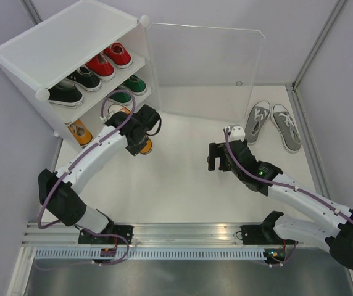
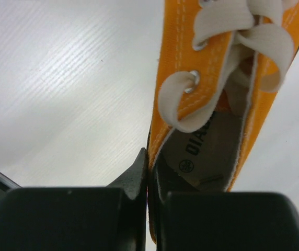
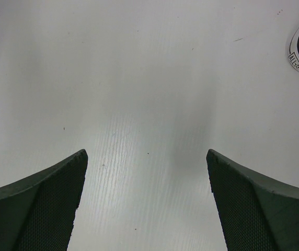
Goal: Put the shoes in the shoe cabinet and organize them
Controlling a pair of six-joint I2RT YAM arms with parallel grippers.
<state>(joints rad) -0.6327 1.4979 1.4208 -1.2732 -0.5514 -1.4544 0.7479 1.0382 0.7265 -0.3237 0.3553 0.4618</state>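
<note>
A white ribbed tabletop (image 1: pixel 176 191) is enclosed by pale lilac walls (image 1: pixel 4 154). An orange, white-laced canvas sneaker (image 2: pixel 212 104) is pinched by the left gripper (image 2: pixel 148 170) just before the bottom tier of the shoe cabinet (image 1: pixel 71 49); the right gripper (image 3: pixel 147 178) is spread wide.

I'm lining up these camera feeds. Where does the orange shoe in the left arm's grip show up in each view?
Top external: orange shoe left of centre, mostly hidden under the left end effector, by the shoe cabinet.
Left wrist: upper right, its side wall pinched by that end effector.
Right wrist: not in it.
Shared landmark: the white table, in all three.
</note>
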